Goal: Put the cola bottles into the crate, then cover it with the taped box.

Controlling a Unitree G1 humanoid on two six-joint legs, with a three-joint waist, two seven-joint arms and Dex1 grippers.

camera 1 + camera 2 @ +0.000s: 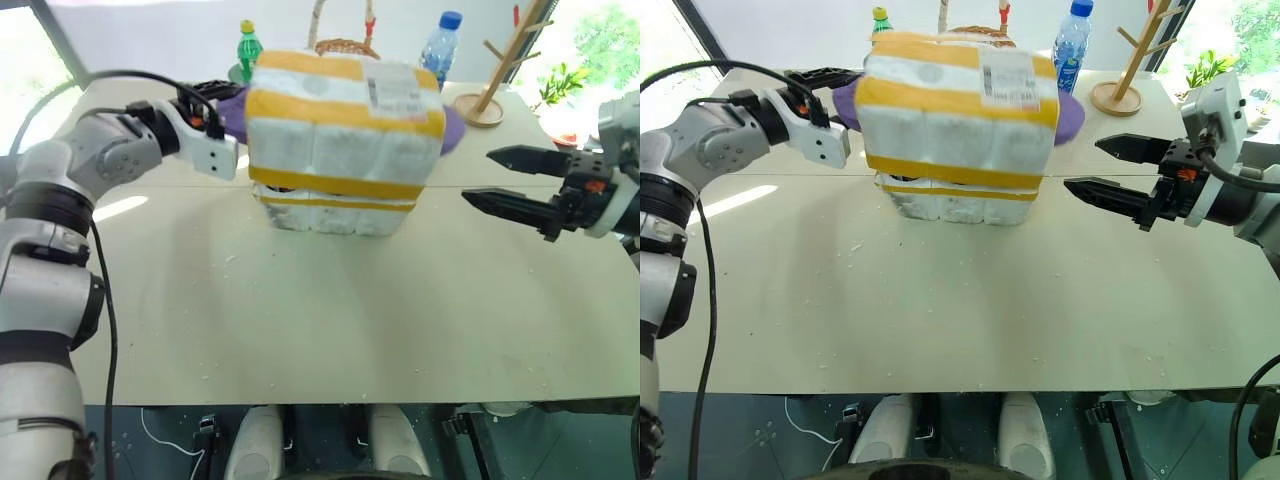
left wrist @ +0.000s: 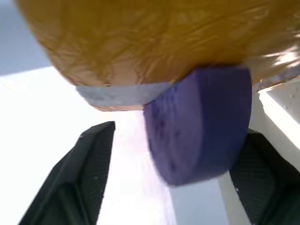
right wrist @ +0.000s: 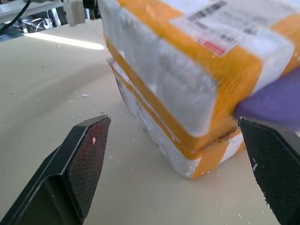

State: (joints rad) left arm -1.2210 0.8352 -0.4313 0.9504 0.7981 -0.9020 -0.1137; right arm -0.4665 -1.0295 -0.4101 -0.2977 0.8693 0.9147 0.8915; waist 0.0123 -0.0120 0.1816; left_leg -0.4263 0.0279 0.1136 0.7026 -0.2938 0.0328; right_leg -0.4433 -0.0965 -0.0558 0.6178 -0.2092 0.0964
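Note:
The taped box (image 1: 345, 120), white foam banded in yellow tape with a shipping label on top, sits over the crate (image 1: 330, 212). Only the crate's lower edge and yellow strip show beneath it. The cola bottles are hidden. My left gripper (image 1: 222, 92) is at the box's far left corner, its fingers (image 2: 70, 178) spread open, with the box's yellow tape ahead of them and its purple side handle between them. My right gripper (image 1: 478, 176) hovers open to the right of the box, a short gap away, pointing at its side (image 3: 187, 61).
Purple handles are fixed to the box, sticking out on both sides. Behind it stand a green soda bottle (image 1: 249, 45), a wicker basket (image 1: 345, 45) and a blue-capped water bottle (image 1: 441, 45). A wooden rack (image 1: 495, 80) stands at the far right.

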